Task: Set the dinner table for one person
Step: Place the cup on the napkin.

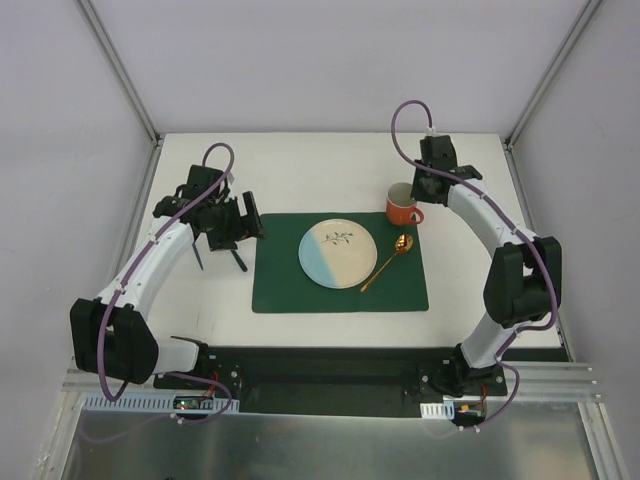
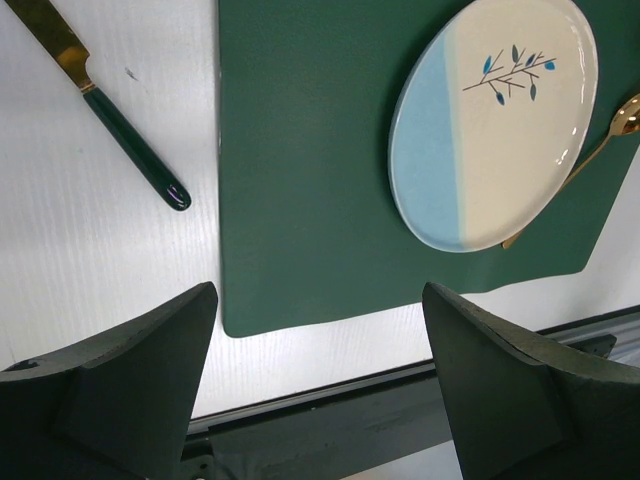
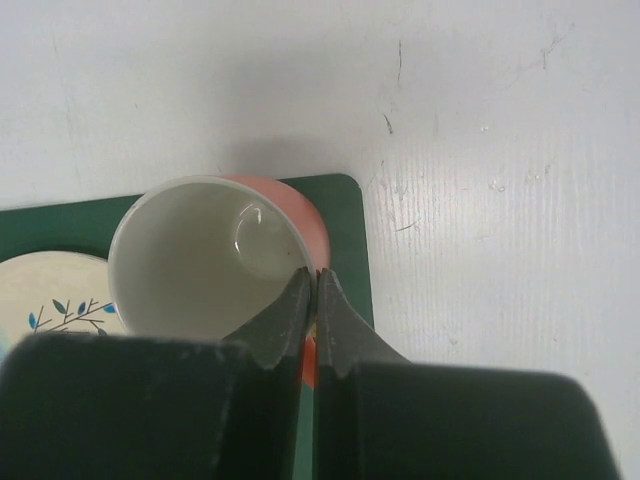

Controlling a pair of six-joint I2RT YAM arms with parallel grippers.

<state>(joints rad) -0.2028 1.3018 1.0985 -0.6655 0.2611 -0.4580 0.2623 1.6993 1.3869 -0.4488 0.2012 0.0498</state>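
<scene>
The dinner table [image 1: 320, 165] is a white tabletop carrying a dark green placemat [image 1: 290, 285]. On the mat lie a blue-and-cream plate [image 1: 338, 254] and a gold spoon [image 1: 388, 260] to its right. An orange-red mug [image 1: 402, 207] is held above the mat's far right corner. My right gripper [image 1: 422, 190] is shut on the mug's rim [image 3: 317, 272], one finger inside and one outside. My left gripper [image 1: 218, 258] is open and empty above the mat's left edge [image 2: 318, 290]. A knife [image 2: 130, 140] with a green handle and gold blade lies on the table left of the mat.
The placemat [image 2: 300, 180] and plate [image 2: 490, 120] show in the left wrist view, with the table's near edge and a black rail below them. White enclosure walls surround the table on the left, right and far sides.
</scene>
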